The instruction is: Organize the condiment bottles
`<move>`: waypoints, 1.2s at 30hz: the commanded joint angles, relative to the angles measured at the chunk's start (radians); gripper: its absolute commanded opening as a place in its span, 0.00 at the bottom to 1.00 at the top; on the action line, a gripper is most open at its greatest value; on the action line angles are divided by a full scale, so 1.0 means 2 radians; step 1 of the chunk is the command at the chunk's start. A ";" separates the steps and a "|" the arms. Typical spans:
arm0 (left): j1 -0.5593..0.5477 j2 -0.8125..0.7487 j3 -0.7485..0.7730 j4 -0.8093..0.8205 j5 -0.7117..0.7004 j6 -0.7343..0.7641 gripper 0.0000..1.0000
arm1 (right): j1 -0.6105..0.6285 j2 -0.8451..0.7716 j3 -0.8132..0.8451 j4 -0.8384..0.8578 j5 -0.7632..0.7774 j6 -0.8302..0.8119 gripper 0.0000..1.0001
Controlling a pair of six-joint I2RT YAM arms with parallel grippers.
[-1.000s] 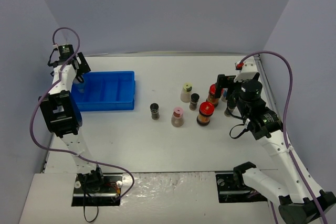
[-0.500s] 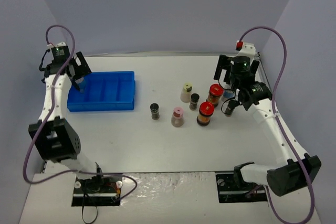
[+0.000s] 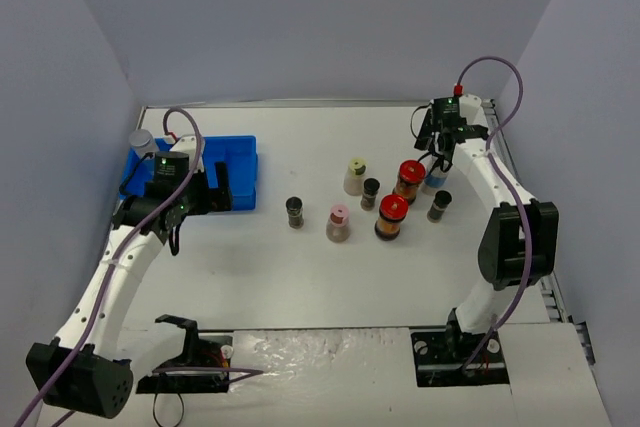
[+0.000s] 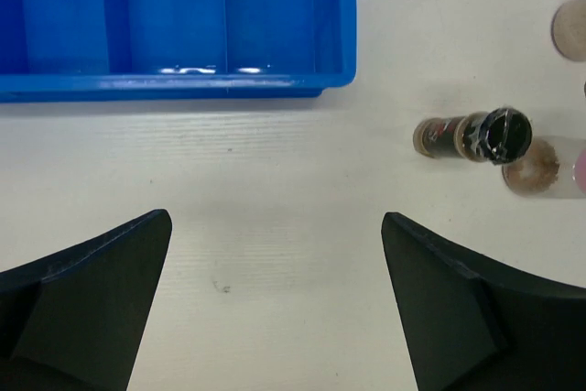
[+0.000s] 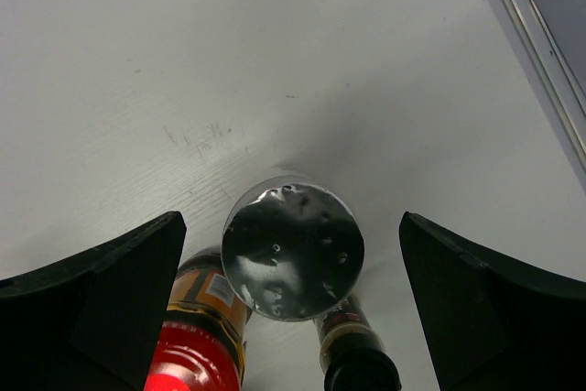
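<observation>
Worktop (image 3: pixel 300 277) carries blue tray (image 3: pixel 243 152) at left; condiment bottles (image 3: pixel 338 222) cluster centre-right, well apart from it; left hand (image 4: pixel 276 219) spread wide, empty, near the tray's edge; right hand (image 5: pixel 293 217) spread either side of loose silver-lidded jar (image 5: pixel 293 249), clear of it; jar judged light, rigid, smooth-walled, tippy; take across body below lid; red-lidded jar (image 5: pixel 197 354) and black-capped jar (image 5: pixel 357 373) crowd it; stowed silver-lidded jar (image 3: pixel 141 139) at tray's far-left corner, compartment unreadable behind arm.

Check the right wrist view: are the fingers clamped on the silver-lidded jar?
No, the fingers stand wide apart, with clear gaps on both sides of the silver-lidded jar.
</observation>
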 commanded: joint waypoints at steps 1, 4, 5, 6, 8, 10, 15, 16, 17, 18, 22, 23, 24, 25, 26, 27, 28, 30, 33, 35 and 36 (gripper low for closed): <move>-0.002 -0.050 -0.013 0.001 -0.009 0.007 0.97 | -0.009 0.017 0.016 0.013 0.018 0.020 0.99; -0.002 -0.063 -0.022 -0.010 -0.010 0.009 0.97 | -0.011 0.024 0.010 0.018 0.011 0.020 0.92; -0.002 -0.064 -0.024 -0.012 -0.010 0.010 0.97 | -0.011 0.025 0.008 0.018 0.009 0.020 0.88; -0.002 -0.065 -0.025 -0.014 -0.009 0.011 0.97 | -0.011 0.026 0.005 0.019 0.007 0.021 0.84; -0.002 -0.064 -0.025 -0.015 -0.010 0.012 0.97 | -0.011 0.024 -0.002 0.019 0.007 0.022 0.75; -0.002 -0.063 -0.024 -0.015 -0.010 0.012 0.97 | -0.011 0.020 -0.007 0.019 0.005 0.022 0.60; -0.002 -0.055 -0.012 -0.013 -0.009 0.012 0.97 | -0.011 -0.005 -0.002 0.019 0.016 0.007 0.23; -0.002 -0.053 -0.009 -0.013 -0.008 0.012 0.97 | -0.011 -0.014 0.005 0.018 0.020 0.001 0.16; -0.002 -0.051 -0.005 -0.013 -0.008 0.012 0.97 | -0.010 -0.022 0.013 0.017 0.020 -0.008 0.11; -0.002 -0.049 -0.002 -0.014 -0.008 0.011 0.97 | -0.009 -0.030 0.022 0.017 0.018 -0.021 0.08; -0.002 -0.045 0.013 -0.017 -0.007 0.008 0.97 | 0.006 -0.067 0.070 0.015 -0.007 -0.066 0.00; -0.002 -0.045 0.018 -0.018 -0.008 0.008 0.97 | 0.017 -0.075 0.085 0.013 -0.009 -0.081 0.00; -0.002 -0.044 0.023 -0.021 -0.010 0.008 0.97 | 0.030 -0.081 0.097 0.012 -0.010 -0.100 0.00; -0.002 -0.044 0.028 -0.025 -0.011 0.008 0.97 | 0.044 -0.087 0.109 0.010 -0.010 -0.121 0.00; -0.002 -0.044 0.034 -0.028 -0.015 0.008 0.97 | 0.065 -0.093 0.124 0.007 -0.007 -0.131 0.00; -0.002 -0.044 0.037 -0.029 -0.019 0.009 0.97 | 0.074 -0.098 0.130 0.004 -0.006 -0.140 0.00; -0.001 -0.045 0.039 -0.030 -0.025 0.011 0.97 | 0.086 -0.101 0.137 0.002 -0.012 -0.147 0.00; -0.001 -0.047 0.046 -0.036 -0.040 0.018 0.97 | 0.126 -0.109 0.159 -0.004 -0.035 -0.158 0.00; -0.001 -0.052 0.054 -0.046 -0.065 0.027 0.97 | 0.188 -0.116 0.184 -0.013 -0.055 -0.176 0.00; 0.000 -0.060 0.057 -0.051 -0.078 0.031 0.97 | 0.237 -0.110 0.196 -0.026 -0.062 -0.184 0.00; 0.000 -0.066 0.058 -0.053 -0.083 0.034 0.97 | 0.270 -0.105 0.205 -0.034 -0.066 -0.187 0.00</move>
